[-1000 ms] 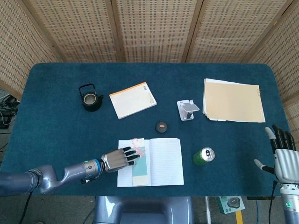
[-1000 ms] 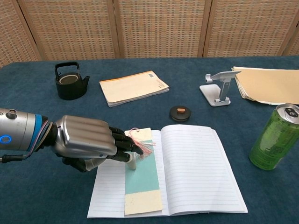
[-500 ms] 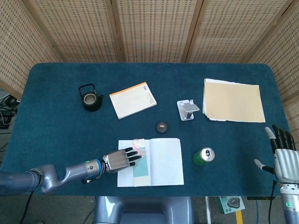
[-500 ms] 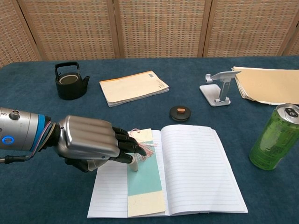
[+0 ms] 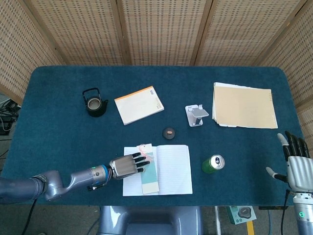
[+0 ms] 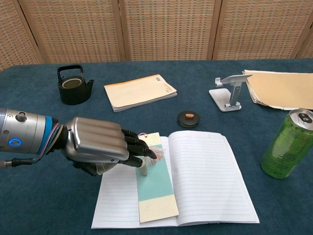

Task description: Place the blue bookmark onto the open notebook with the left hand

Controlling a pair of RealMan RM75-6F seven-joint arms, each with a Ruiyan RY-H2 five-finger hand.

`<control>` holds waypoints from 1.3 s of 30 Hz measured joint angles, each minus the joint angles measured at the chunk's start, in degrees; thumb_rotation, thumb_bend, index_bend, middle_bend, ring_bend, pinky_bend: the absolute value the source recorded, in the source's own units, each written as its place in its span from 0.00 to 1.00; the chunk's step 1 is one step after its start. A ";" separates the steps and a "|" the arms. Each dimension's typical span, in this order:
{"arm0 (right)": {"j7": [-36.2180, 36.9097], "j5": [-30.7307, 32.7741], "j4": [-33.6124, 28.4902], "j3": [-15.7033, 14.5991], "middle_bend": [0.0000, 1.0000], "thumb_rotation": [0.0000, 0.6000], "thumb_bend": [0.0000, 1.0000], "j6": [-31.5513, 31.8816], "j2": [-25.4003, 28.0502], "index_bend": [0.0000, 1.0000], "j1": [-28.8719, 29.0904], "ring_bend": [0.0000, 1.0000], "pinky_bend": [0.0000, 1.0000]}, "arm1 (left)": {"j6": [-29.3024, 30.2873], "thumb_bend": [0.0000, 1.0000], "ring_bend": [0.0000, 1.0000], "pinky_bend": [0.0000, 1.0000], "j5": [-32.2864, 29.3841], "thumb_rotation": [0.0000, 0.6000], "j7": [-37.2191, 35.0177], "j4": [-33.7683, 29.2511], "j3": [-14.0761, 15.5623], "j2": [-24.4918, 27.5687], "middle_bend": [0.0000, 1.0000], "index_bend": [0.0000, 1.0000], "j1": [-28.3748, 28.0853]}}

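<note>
At the near-left part of the blue worktop [image 5: 58, 122], I am reaching in from the left edge with my left hand [image 6: 95, 146], knuckles up and fingers [image 6: 139, 145] stretched out over the left page of the open notebook [image 6: 205, 178]. The fingertips are lying over the top end of the blue bookmark [image 6: 155, 186], beside its pink tassel [image 6: 157, 152]; whether they are pressing it or only hovering, I cannot tell, and nothing is clamped inside the hand. The bookmark is lying flat on the notebook's left page just beside the centre fold, slightly tilted, its pale bottom end reaching the book's near edge. Toward the far left a black teapot [image 5: 94, 102] is standing, with a closed orange-edged pad [image 5: 139, 105] just right of it. Beyond the notebook a small dark round lid [image 5: 168, 132] is sitting, and further right a grey phone stand [image 5: 196, 115]. Near the far-right corner a stack of tan papers [image 5: 243, 105] is lying. A green can [image 5: 213, 164] is standing right of the notebook. At the near-right corner my right hand [image 5: 296, 166] is hanging off the worktop, fingers apart and pointing forward, holding nothing.
</note>
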 measured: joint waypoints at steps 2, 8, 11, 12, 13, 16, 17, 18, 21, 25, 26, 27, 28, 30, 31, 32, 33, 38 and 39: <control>0.02 0.01 0.02 0.00 0.00 1.00 0.07 -0.01 0.01 0.00 -0.01 0.00 0.00 | -0.22 1.00 0.00 0.10 -0.11 1.00 0.01 0.25 -0.10 -0.36 0.00 0.18 -0.10; -0.05 -0.05 0.00 0.00 0.00 1.00 0.07 0.06 0.01 0.00 -0.01 0.00 0.00 | -0.36 1.00 0.00 0.10 -0.07 1.00 0.26 0.54 -0.17 -0.99 0.00 0.18 -0.26; -0.13 -0.06 0.01 0.00 0.00 1.00 0.07 0.10 -0.02 0.00 -0.02 0.00 0.00 | -0.37 1.00 0.00 0.10 0.07 1.00 0.26 0.52 -0.16 -1.13 0.00 0.18 -0.37; -0.14 -0.05 0.02 0.01 0.00 1.00 0.07 0.10 -0.02 0.00 -0.02 0.00 0.00 | -0.36 1.00 0.00 0.10 0.20 1.00 0.28 0.47 -0.10 -1.13 0.00 0.18 -0.42; -0.13 -0.01 0.03 0.03 0.00 1.00 0.07 0.10 -0.02 0.00 -0.02 0.00 0.00 | -0.35 1.00 0.00 0.10 0.31 1.00 0.31 0.42 -0.06 -1.10 0.00 0.18 -0.45; -0.12 0.11 0.07 0.06 0.00 1.00 0.07 0.03 -0.03 0.00 -0.02 0.00 0.00 | -0.31 1.00 0.00 0.10 1.03 1.00 0.59 0.19 0.26 -0.76 0.00 0.18 -0.66; -0.14 0.11 0.08 0.06 0.00 1.00 0.07 0.01 -0.04 0.00 -0.01 0.00 0.00 | -0.28 1.00 0.00 0.10 1.37 1.00 0.72 0.13 0.40 -0.59 0.00 0.18 -0.76; -0.16 0.09 0.08 0.05 0.00 1.00 0.07 -0.02 -0.06 0.00 0.00 0.00 0.00 | -0.24 1.00 0.00 0.10 1.91 1.00 0.94 0.07 0.63 -0.35 0.00 0.18 -0.91; -0.36 0.00 0.09 -0.03 0.00 1.00 0.07 -0.12 -0.13 0.00 0.07 0.00 0.00 | -0.12 1.00 0.00 0.10 3.48 1.00 1.82 -0.08 1.38 0.32 0.00 0.18 -1.28; -0.45 -0.02 0.04 -0.04 0.00 1.00 0.07 -0.07 -0.15 0.00 0.06 0.00 0.00 | 0.25 1.00 0.00 0.10 5.32 1.00 3.21 0.04 2.29 0.73 0.00 0.18 -1.58; -0.47 -0.04 0.03 -0.04 0.00 1.00 0.07 -0.03 -0.16 0.00 0.05 0.00 0.00 | 0.40 1.00 0.00 0.10 5.67 1.00 3.51 0.13 2.43 0.76 0.00 0.18 -1.61; -0.49 -0.07 0.01 -0.05 0.00 1.00 0.07 -0.01 -0.16 0.00 0.04 0.00 0.00 | 0.67 1.00 0.00 0.10 6.16 1.00 4.04 0.31 2.53 0.78 0.00 0.18 -1.64; -0.51 -0.07 -0.01 -0.07 0.00 1.00 0.07 -0.04 -0.17 0.00 0.05 0.00 0.00 | 0.94 1.00 0.00 0.10 6.57 1.00 4.55 0.49 2.59 0.78 0.00 0.18 -1.64; -0.58 -0.11 -0.01 -0.10 0.00 1.00 0.07 -0.11 -0.20 0.00 0.08 0.00 0.00 | 1.82 1.00 0.00 0.10 7.49 1.00 5.84 0.98 2.65 0.74 0.00 0.18 -1.59; -0.65 -0.15 -0.01 -0.12 0.00 1.00 0.07 -0.13 -0.22 0.00 0.11 0.00 0.00 | 2.17 1.00 0.00 0.10 7.75 1.00 6.16 1.19 2.64 0.70 0.00 0.18 -1.53; -0.67 -0.17 -0.01 -0.13 0.00 1.00 0.07 -0.12 -0.24 0.00 0.11 0.00 0.00 | 2.36 1.00 0.00 0.10 7.82 1.00 6.27 1.35 2.61 0.66 0.00 0.18 -1.50; -0.66 -0.19 0.00 -0.12 0.00 1.00 0.07 -0.10 -0.25 0.00 0.12 0.00 0.00 | 2.46 1.00 0.00 0.10 7.84 1.00 6.35 1.47 2.52 0.61 0.00 0.18 -1.50; -0.53 -0.14 0.05 -0.04 0.00 1.00 0.07 0.00 -0.25 0.00 0.10 0.00 0.00 | 2.68 1.00 0.00 0.10 7.86 1.00 6.52 2.05 2.09 0.38 0.00 0.18 -1.63; -0.47 -0.15 0.07 -0.04 0.00 1.00 0.07 0.03 -0.24 0.00 0.09 0.00 0.00 | 2.64 1.00 0.00 0.10 7.95 1.00 6.67 2.16 2.06 0.34 0.00 0.18 -1.71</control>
